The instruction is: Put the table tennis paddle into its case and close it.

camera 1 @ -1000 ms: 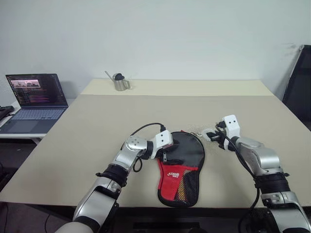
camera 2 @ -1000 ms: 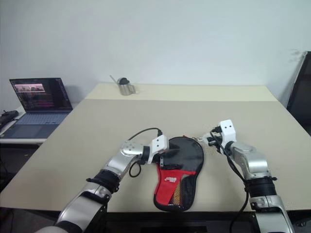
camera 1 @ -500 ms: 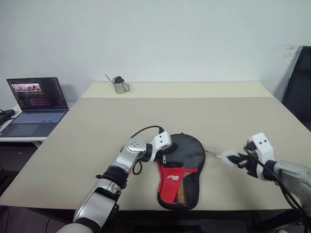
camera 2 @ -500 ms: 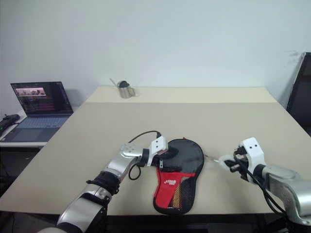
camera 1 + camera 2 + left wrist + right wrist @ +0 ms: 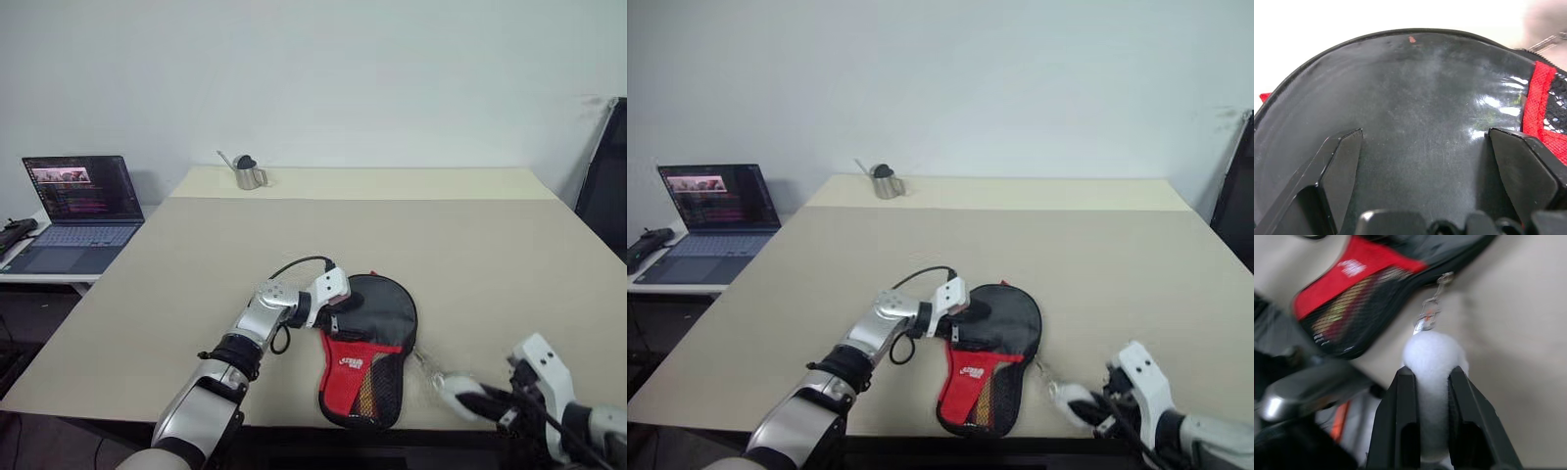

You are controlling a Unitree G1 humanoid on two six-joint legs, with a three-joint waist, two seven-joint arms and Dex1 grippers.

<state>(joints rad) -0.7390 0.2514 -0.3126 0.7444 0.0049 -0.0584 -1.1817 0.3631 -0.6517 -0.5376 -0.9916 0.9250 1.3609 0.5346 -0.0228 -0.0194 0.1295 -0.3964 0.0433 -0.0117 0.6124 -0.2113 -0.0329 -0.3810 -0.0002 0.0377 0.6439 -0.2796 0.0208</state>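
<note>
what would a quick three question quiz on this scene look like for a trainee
1. True or false: the left gripper has its jaws shut on the case.
2. What sits between the right gripper's jaws? A) a white fluffy pull B) a wooden handle C) a laptop
3. What stands near the far edge of the table?

Key: 1 false, its jaws are open over the case's black panel. 2 A. 3 the metal cup.

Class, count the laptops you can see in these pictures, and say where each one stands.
1. The laptop stands open on a low side table left of the big table, screen lit. Others may lie outside the picture.
</note>
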